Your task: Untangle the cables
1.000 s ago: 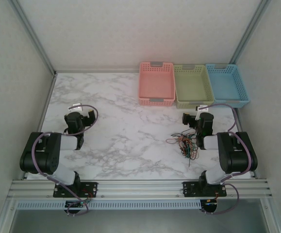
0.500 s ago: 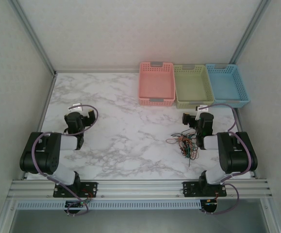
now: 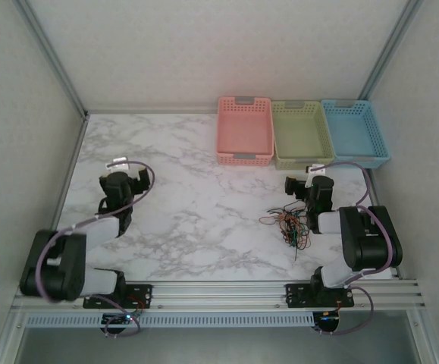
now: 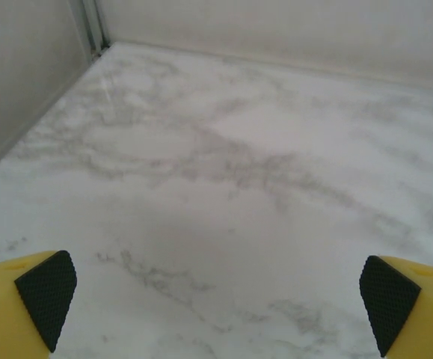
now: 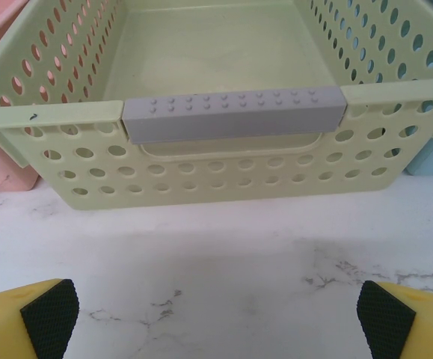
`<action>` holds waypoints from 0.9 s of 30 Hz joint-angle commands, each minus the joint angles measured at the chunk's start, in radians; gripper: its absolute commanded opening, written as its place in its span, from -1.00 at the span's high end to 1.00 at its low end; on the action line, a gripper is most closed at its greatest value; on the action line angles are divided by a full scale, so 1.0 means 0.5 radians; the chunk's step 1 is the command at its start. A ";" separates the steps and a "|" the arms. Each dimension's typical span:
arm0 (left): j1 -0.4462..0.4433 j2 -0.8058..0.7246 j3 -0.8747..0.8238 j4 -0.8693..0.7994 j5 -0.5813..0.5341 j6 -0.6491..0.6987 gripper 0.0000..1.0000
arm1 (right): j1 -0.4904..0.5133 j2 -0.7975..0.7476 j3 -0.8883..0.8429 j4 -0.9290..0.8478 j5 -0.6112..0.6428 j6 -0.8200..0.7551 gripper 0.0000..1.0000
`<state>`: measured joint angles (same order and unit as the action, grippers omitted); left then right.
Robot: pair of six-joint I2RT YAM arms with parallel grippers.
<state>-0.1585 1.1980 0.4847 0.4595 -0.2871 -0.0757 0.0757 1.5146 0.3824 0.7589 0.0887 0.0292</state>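
The marble-pattern table (image 3: pixel 196 152) carries three perforated baskets in a row along its far edge, side by side from left to right: pink basket (image 3: pixel 244 158), green basket (image 3: pixel 303 161), blue basket (image 3: pixel 376 160). The left arm (image 3: pixel 60 262) stands at the near left corner and the right arm (image 3: pixel 363 239) at the near right. The left gripper (image 4: pixel 216 299) hangs over bare table, jaws wide apart and empty. The right gripper (image 5: pixel 216 314) faces the green basket's near wall, jaws likewise wide apart and empty. The cables (image 3: pixel 291 225) — a tangle of thin red, green and black wires — lie on the table just left of the right arm, on the near side of the green basket.
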 commanded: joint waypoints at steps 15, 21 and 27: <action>-0.025 -0.741 0.865 -1.969 0.435 -0.889 -1.00 | -0.063 -0.280 1.596 -2.135 0.390 0.415 -0.97; -0.030 -0.783 1.146 -2.472 0.879 -0.662 -1.00 | -0.186 0.337 2.255 -2.559 0.289 0.437 -0.84; -0.033 -0.967 1.203 -2.822 0.873 -0.412 -1.00 | -0.252 0.839 2.843 -2.836 0.307 0.395 -0.77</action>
<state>-0.1753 0.7597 1.0607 -0.7856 0.1093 -0.3691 -0.0433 1.8652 1.6768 -0.5377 0.2359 0.2359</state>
